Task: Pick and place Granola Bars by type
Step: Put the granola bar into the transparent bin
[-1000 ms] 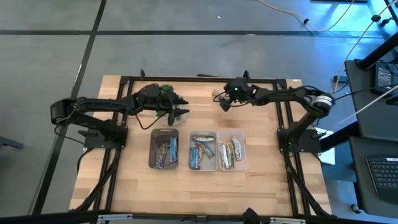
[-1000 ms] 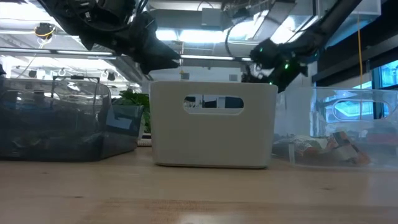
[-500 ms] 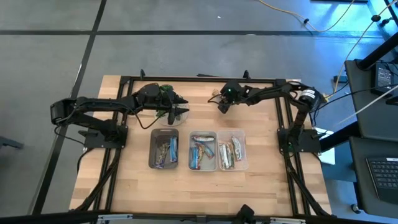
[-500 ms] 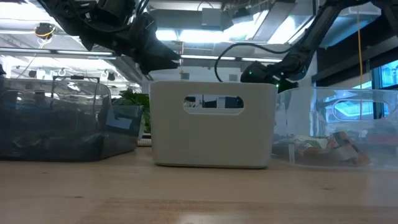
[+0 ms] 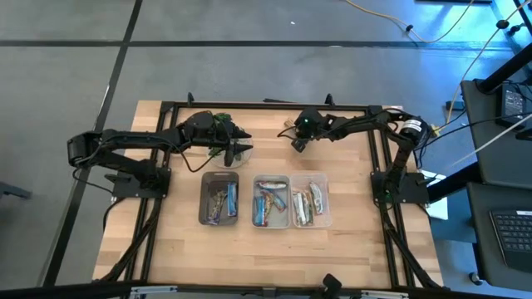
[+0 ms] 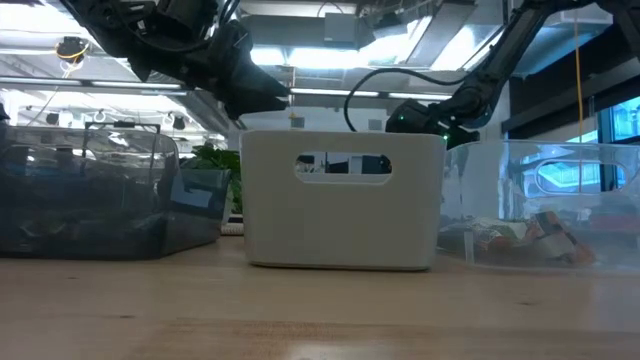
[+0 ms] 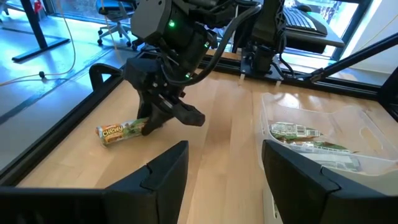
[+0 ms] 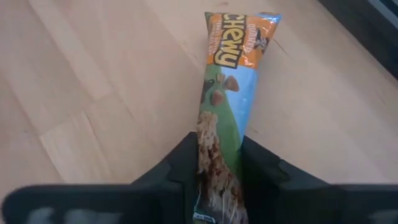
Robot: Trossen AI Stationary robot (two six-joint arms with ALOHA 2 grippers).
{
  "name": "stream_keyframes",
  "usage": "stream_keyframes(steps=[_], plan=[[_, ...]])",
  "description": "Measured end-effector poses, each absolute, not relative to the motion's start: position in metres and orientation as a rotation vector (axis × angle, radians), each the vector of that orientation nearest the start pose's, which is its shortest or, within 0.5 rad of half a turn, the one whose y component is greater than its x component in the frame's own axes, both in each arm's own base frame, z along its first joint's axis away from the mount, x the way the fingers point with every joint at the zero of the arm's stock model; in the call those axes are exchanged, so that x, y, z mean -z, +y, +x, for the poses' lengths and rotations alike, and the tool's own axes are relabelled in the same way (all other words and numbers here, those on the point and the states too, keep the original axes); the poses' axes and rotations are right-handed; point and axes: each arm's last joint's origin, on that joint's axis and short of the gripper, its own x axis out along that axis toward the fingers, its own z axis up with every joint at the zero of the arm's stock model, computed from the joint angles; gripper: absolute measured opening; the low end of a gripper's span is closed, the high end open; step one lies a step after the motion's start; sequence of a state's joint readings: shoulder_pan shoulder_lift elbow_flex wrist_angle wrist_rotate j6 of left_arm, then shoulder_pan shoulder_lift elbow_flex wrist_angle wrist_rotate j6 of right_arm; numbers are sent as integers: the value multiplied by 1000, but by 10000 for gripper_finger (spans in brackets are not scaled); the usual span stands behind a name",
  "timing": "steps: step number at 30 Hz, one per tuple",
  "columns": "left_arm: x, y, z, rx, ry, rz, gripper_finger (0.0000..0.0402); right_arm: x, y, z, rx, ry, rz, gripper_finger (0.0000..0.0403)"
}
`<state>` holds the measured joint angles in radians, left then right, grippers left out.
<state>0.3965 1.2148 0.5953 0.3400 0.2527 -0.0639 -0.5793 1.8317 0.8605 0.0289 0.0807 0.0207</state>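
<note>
A granola bar [image 8: 233, 87] with an orange, blue and green wrapper lies flat on the table at the far middle; it also shows in the left wrist view [image 7: 120, 132] and the high view [image 5: 288, 129]. My right gripper [image 5: 296, 143] is down at the bar's end, shut on it. My left gripper [image 7: 221, 165] is open and empty, held above the table near the plant [image 5: 221, 123]. Other bars [image 5: 221, 202] lie in the three bins. My right gripper pinches the bar's end [image 8: 219, 163] nearest to it between its two fingers, one on each long side. The fingers [image 7: 151, 124] slant down from the table's right and lie along the bar. The bar lies flat on the table.
Three bins stand in a row at the table's middle: a grey one [image 5: 206, 209], a white one [image 5: 257, 193] and a clear one [image 5: 326, 203]. The leafy plant stands on a round dish behind the grey bin. A black frame [image 5: 378, 158] runs around the work area.
My right gripper has gone down and a little toward the table's left, onto the bar at the far middle, then stayed there. The bar has not moved.
</note>
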Motion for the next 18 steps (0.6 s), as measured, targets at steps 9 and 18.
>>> stream_keyframes(steps=[9, 18], plan=[[-231, 92, 237, -151, 261, -153, 196, -118, -180, 275, 626, 935, 244, 79], [-231, 92, 237, -150, 264, -154, 196, -180, -144, 265, 590, 868, 276, 74]])
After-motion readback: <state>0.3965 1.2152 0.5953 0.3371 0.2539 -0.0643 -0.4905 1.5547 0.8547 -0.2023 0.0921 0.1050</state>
